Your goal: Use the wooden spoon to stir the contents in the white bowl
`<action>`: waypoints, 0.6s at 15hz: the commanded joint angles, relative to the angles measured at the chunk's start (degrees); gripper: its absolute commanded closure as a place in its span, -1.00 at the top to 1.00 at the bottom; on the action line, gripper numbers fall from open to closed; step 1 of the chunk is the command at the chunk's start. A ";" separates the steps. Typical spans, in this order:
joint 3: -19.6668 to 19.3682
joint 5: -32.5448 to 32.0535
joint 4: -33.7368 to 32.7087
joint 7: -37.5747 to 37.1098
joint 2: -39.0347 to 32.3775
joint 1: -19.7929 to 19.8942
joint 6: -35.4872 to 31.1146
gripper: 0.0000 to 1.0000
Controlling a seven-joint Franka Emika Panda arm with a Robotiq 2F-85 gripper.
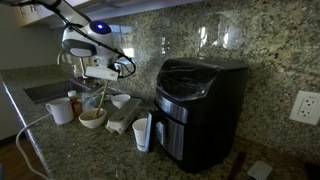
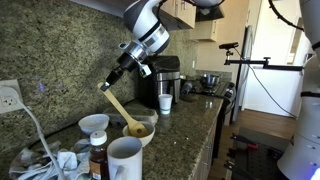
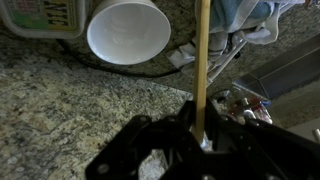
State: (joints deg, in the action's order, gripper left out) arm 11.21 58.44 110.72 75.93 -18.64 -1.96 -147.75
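Observation:
The wooden spoon (image 2: 118, 107) is long and light tan. My gripper (image 2: 117, 74) is shut on the top of its handle and holds it slanted. The spoon's oval head reaches down into the white bowl (image 2: 146, 133), which shows tan-brown inside. In an exterior view the gripper (image 1: 101, 75) hangs above the bowl (image 1: 93, 119) with the spoon (image 1: 99, 96) between them. In the wrist view the spoon handle (image 3: 203, 60) runs straight up from my jaws (image 3: 198, 135). The bowl is out of that view.
A white mug (image 1: 60, 110) stands beside the bowl and a smaller all-white bowl (image 1: 121, 100) behind it; that bowl also shows in the wrist view (image 3: 128, 30). A black appliance (image 1: 200, 110) and a white cup (image 1: 143, 132) stand nearby. A brown bottle (image 2: 97, 160) and cables lie close.

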 commanded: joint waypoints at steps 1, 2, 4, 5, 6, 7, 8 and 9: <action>-0.51 -0.01 0.52 -0.21 2.39 -0.04 -0.06 -0.90; -0.49 0.26 0.61 -0.16 2.76 -0.05 -0.28 -0.90; -0.49 0.59 0.66 -0.02 3.26 -0.03 0.01 -0.90; -0.53 0.61 0.73 -0.15 3.52 -0.08 0.00 -0.90; -0.56 0.65 0.80 -0.36 3.84 0.04 0.86 -0.90; -0.56 0.86 0.90 -0.41 4.15 0.14 1.22 -0.90; -0.52 1.34 0.99 -0.22 4.53 0.32 1.64 -0.90; -0.57 1.94 1.26 -0.17 5.09 0.39 1.34 -0.89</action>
State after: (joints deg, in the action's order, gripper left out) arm 10.97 58.76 110.51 75.96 -16.32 -1.91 -147.63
